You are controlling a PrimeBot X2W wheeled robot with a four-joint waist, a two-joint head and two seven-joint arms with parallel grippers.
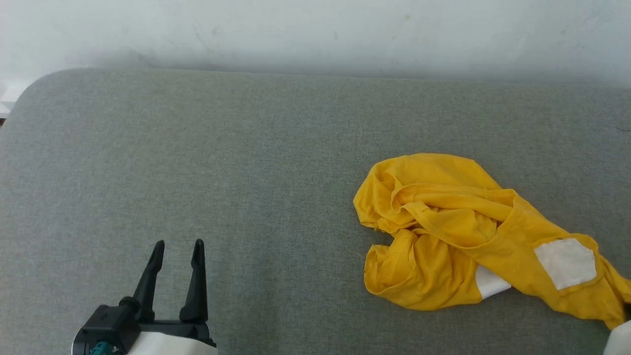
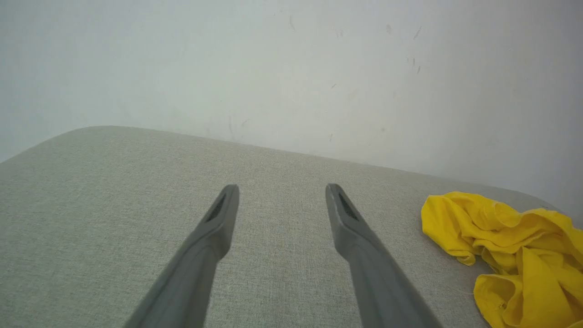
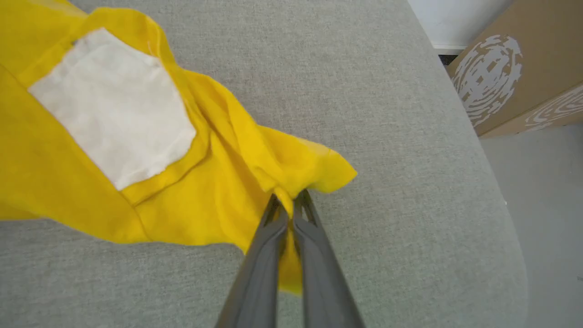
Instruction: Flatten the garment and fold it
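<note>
The garment (image 1: 443, 231) lies crumpled on the worktop (image 1: 197, 148) towards its right end, nearer the front edge, with its white patch (image 3: 114, 105) facing up. The right jaws are pressed together on a fold of yellow cloth beside that patch. The left jaws stand spread over the front-left area, well apart from the garment. A slow, low pull would probably unroll the heap best, and the left jaws should take an opposite hem.
</note>
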